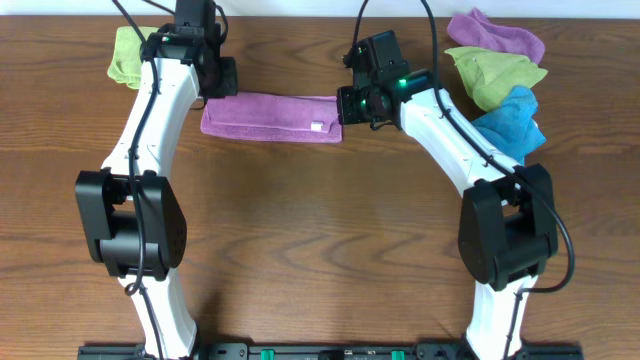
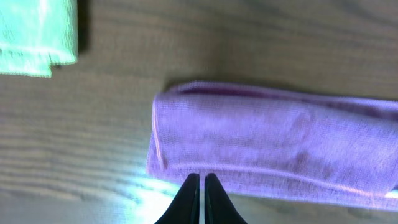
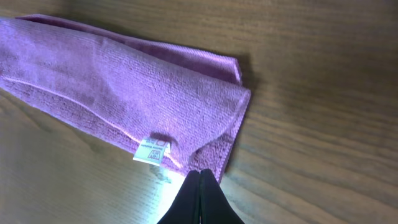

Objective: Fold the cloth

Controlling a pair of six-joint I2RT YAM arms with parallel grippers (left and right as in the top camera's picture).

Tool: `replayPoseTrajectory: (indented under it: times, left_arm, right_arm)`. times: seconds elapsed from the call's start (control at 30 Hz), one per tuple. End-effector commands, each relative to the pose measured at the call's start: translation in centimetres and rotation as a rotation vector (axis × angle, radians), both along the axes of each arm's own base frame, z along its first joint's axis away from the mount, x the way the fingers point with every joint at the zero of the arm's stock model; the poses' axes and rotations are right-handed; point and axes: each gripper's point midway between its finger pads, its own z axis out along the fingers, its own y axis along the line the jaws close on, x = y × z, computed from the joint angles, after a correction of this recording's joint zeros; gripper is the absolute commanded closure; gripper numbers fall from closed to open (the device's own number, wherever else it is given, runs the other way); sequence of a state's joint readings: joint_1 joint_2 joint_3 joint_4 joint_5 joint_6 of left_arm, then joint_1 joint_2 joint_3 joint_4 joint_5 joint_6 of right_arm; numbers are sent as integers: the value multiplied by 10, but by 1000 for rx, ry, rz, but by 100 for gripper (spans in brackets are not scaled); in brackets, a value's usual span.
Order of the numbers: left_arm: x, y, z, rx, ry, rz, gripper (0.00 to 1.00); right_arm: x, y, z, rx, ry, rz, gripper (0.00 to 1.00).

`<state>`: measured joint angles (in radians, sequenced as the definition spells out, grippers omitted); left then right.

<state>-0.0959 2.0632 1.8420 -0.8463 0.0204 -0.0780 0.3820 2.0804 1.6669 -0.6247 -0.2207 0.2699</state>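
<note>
Overhead, a folded cloth [image 1: 270,115] is seen between left gripper [image 2: 200,182] and right gripper [image 3: 200,177], both closed above its ends.

Overhead, my left arm [image 1: 200,65] hides the purple cloth's [image 1: 275,115] far-left corner, its label's [image 3: 152,151] print is too small to read, and both wrist views crop the cloth, likewise the green cloth [image 2: 34,34] beyond its left end.

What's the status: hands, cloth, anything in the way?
Purple cloth folded into a strip, flat. Left hand shut above its left end, right hand shut above its right. Spare cloths lie apart from it.
</note>
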Motion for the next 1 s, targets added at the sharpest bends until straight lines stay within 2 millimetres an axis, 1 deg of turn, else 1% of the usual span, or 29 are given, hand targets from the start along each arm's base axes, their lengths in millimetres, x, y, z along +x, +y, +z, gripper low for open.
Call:
replayPoseTrajectory:
  times: [0.0,0.07,0.13,0.2,0.23,0.27,0.33,0.4,0.47,0.6,0.77,0.83,0.93,0.97]
  left_arm:
    - [-1,8,-4,31,9,34,94]
    - [7,12,-2,54,-23,38,94]
    - [18,17,-5,60,-52,44,94]
    - [21,18,-20,24,-32,45,94]
    - [20,11,-35,-45,4,25,94]
    - [19,8,-43,-68,23,18,94]
    - [18,7,-50,-68,38,15,94]
    - [17,7,-57,-32,50,12,94]
    - [17,10,-64,-15,61,18,94]
    - [15,7,-80,-32,97,12,94]
    - [11,4,-94,-40,133,6,94]
    - [8,4,-96,-38,147,6,94]
    - [5,4,-97,-38,157,7,94]
    - [5,4,-98,-37,159,7,94]
  right_arm:
    - [2,16,18,60,-49,61,98]
    - [13,26,27,34,-152,115,98]
    - [22,32,35,-50,-248,129,98]
    - [28,31,37,-156,-307,111,98]
    - [26,33,33,-201,-314,110,98]
    - [23,35,27,-207,-299,122,98]
    - [22,35,14,-212,-273,128,98]
    - [23,33,-6,-204,-229,123,99]
    - [25,33,-13,-200,-221,107,98]
    - [32,36,-20,-191,-239,104,98]
    - [28,44,-37,-162,-201,133,98]
    - [25,47,-43,-148,-180,133,98]
    - [23,46,-52,-155,-161,132,98]
    - [22,45,-59,-161,-147,134,98]
